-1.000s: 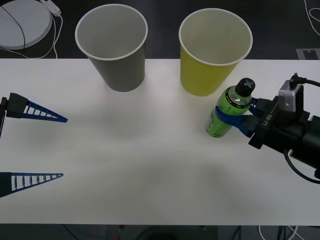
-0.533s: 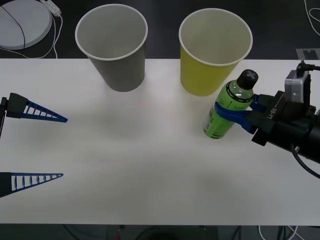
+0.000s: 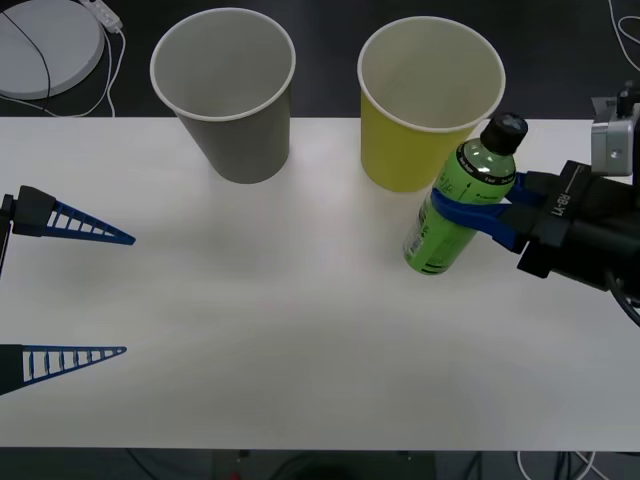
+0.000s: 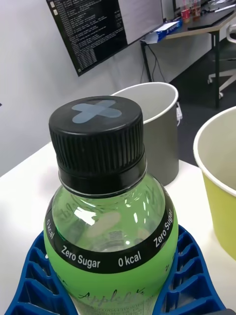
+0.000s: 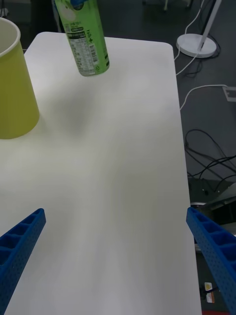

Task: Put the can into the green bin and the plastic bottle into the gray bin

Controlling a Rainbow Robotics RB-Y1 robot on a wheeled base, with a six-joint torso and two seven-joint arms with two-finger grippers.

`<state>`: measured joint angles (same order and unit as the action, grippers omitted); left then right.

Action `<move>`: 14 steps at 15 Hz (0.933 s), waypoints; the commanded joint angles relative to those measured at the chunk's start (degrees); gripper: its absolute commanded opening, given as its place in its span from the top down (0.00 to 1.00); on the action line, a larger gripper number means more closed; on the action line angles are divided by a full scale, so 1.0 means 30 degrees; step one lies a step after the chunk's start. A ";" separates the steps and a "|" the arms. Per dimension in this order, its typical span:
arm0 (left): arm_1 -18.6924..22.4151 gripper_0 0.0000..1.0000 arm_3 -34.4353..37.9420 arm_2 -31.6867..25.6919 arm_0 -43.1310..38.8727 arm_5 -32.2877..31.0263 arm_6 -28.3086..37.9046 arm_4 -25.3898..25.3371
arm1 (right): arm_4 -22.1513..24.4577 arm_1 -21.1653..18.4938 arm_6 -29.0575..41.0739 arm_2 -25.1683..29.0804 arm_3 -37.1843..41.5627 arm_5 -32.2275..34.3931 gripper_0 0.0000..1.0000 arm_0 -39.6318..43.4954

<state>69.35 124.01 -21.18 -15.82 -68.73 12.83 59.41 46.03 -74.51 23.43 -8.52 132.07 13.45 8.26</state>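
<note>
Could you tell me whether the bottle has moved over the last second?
Yes. Held in the right tool, the bottle has risen: its cap now overlaps the green bin near the rim, and its base is off the table.

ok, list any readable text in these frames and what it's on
"Zero Sugar" and "0 kcal": black band round the plastic bottle, held in the right gripper.
"Apple...": script lower on its label, cut off.
Label fine print, left wrist view: too small.
Gripper housing marking: "RB-Y1".
Wall monitor: text too small.
</note>
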 commanded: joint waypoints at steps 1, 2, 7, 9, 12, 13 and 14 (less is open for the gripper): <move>0.0000 0.00 0.0000 0.0000 0.0000 0.0000 0.0001 0.0000 | 0.0067 -0.0797 0.1537 0.0495 0.0420 0.0001 1.00 -0.0001; 0.0000 0.00 0.0000 0.0000 0.0000 0.0000 0.0001 0.0000 | 0.0067 -0.1031 0.1976 0.0671 0.0479 0.0001 1.00 -0.0001; 0.0000 0.00 0.0000 0.0000 0.0000 0.0000 0.0001 0.0000 | 0.0477 -0.2349 0.4379 0.1638 0.0684 0.0030 1.00 -0.0177; 0.0000 0.00 0.0000 0.0000 0.0000 0.0000 0.0001 0.0000 | 0.0682 -0.2760 0.5316 0.1726 0.0684 0.0059 1.00 -0.0646; 0.0000 0.00 0.0000 0.0000 0.0000 0.0000 0.0001 0.0000 | 0.0770 -0.3111 0.6019 0.1726 0.0538 0.0382 1.00 -0.1349; 0.0000 0.00 0.0000 0.0000 0.0000 0.0000 0.0001 0.0000 | 0.0946 -0.3170 0.6693 0.1726 0.0391 0.0821 1.00 -0.1730; 0.0000 0.00 0.0000 0.0000 0.0000 0.0000 0.0001 0.0000 | 0.1239 -0.3170 0.7338 0.1726 0.0245 0.1319 1.00 -0.2228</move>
<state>69.35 124.01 -21.18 -15.82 -68.73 12.83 59.41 49.13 -84.01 43.98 -3.34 133.16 16.32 2.64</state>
